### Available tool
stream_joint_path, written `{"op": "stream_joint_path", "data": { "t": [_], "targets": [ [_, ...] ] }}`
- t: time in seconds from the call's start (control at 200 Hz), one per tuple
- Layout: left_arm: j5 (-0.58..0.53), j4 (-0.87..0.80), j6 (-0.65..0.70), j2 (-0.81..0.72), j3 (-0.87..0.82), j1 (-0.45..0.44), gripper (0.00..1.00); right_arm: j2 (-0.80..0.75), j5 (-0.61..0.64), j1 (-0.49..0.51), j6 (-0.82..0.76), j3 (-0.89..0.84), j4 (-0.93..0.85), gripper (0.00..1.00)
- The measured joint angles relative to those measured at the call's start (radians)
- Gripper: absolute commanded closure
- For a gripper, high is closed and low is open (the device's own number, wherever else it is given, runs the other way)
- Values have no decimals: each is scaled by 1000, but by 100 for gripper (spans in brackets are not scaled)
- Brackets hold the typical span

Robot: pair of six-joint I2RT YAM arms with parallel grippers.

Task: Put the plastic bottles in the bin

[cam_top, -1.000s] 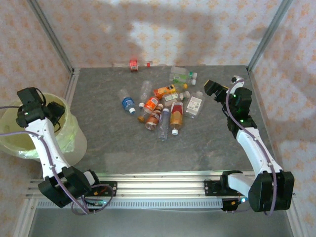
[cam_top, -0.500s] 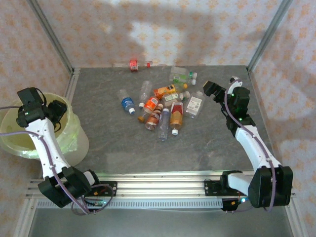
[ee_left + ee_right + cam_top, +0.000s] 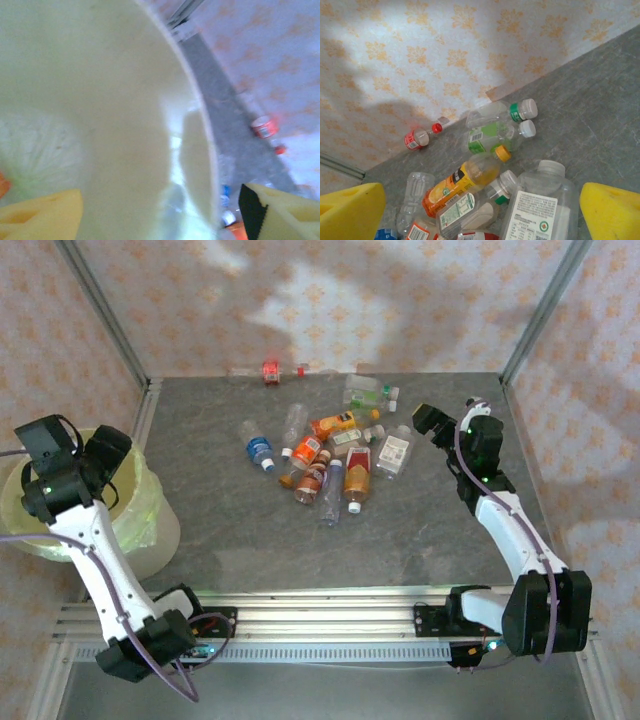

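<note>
Several plastic bottles (image 3: 330, 455) lie in a loose heap on the grey table, with a red cola-labelled one (image 3: 270, 370) apart at the back wall. My right gripper (image 3: 428, 422) hovers open at the heap's right edge. Between its yellow fingers (image 3: 355, 212) lie a large clear bottle with a white label (image 3: 540, 210) and an orange-labelled one (image 3: 462, 182). The pale yellow-green bin (image 3: 150, 515) stands off the table's left side. My left gripper (image 3: 105, 455) is over it, open, with the bin's inner wall (image 3: 125, 100) blurred between its fingers.
Two green-labelled bottles (image 3: 495, 135) lie behind the heap near the patterned back wall. A blue-labelled bottle (image 3: 258, 449) marks the heap's left side. Metal frame posts (image 3: 105, 315) rise at both back corners, and a rail (image 3: 320, 620) runs along the near edge.
The left gripper has opened wider over the bin and its wrist has swung left and up. The right gripper has barely moved, still open.
</note>
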Motion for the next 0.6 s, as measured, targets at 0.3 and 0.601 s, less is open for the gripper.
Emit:
{"op": "stream_joint_path", "data": {
  "t": [0.3, 0.601],
  "targets": [
    [140, 284, -156, -150, -43, -260, 0, 2, 10, 11, 74, -44, -46, 1],
    [-34, 484, -193, 41, -79, -818, 0, 114, 10, 202, 115, -93, -104, 1]
  ]
}}
